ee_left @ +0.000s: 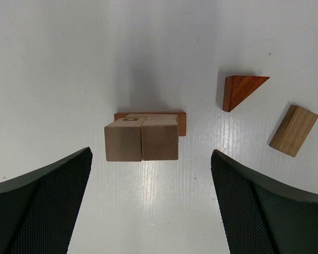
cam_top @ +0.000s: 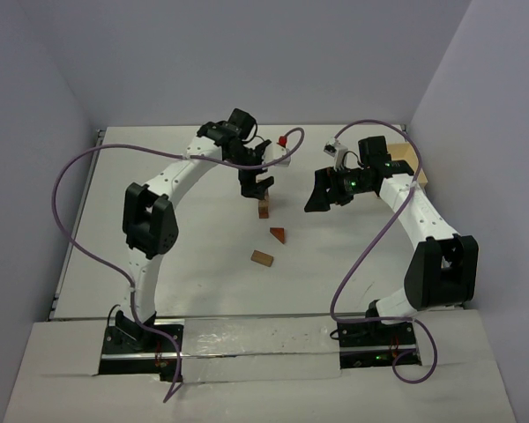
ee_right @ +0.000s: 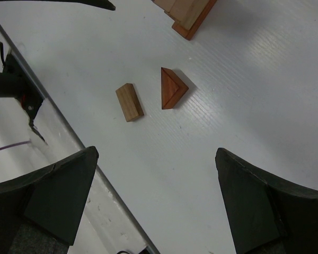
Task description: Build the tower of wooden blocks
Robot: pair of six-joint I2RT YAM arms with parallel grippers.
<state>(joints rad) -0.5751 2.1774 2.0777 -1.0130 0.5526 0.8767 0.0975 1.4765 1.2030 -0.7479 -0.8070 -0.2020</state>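
Wood block tower, as it stands, is two pale tan wooden cuboids set side by side on a flat reddish-brown wooden bar, whose edge peeks out behind them. It sits on the white table, around the middle and a bit toward the far side, directly under the left gripper. From the left wrist view that gripper's black textured fingers are spread wide on either side of the stack, clear of it, gripping nothing.

Two loose pieces lie near the tower, on the side toward the arm bases. The closer is a reddish-brown triangular wooden wedge, lying flat. A little beyond it is a small light tan rectangular wooden block, also flat and set at an angle. They are apart from each other and from the stack.

The right gripper hangs over the table to the right of the tower, looking down at the wedge and the tan block. Its dark fingers are spread wide, with only bare table between them.

A larger pale wooden square box sits at the far right of the table behind the right arm. Purple cables loop off both arms.
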